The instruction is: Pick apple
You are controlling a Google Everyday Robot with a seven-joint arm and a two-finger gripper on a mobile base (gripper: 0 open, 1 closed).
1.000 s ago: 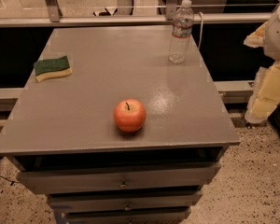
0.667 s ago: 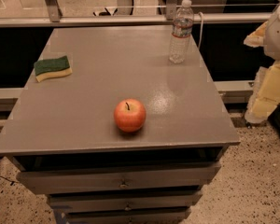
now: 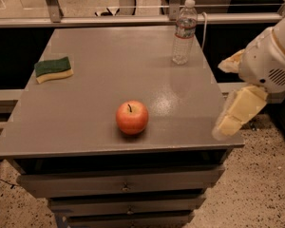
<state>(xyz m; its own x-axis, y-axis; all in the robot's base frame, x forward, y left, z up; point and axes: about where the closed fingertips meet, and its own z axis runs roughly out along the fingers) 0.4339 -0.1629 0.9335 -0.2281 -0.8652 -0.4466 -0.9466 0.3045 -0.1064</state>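
Sitting untouched at the lower centre of the flat grey table (image 3: 109,56), the round red-orange apple (image 3: 132,117) is not yet picked, the robot's cream gripper (image 3: 230,94) hovering well apart at the right edge, fingers (image 3: 240,108) spread and empty.

Grey table (image 3: 85,127) with drawers (image 3: 123,184) stands on a speckled floor (image 3: 261,189); a metal rail (image 3: 109,20) runs behind it, with dark recesses on both sides. Overhead light glares on the tabletop. The gripper (image 3: 226,126) hangs at the table's right front corner.
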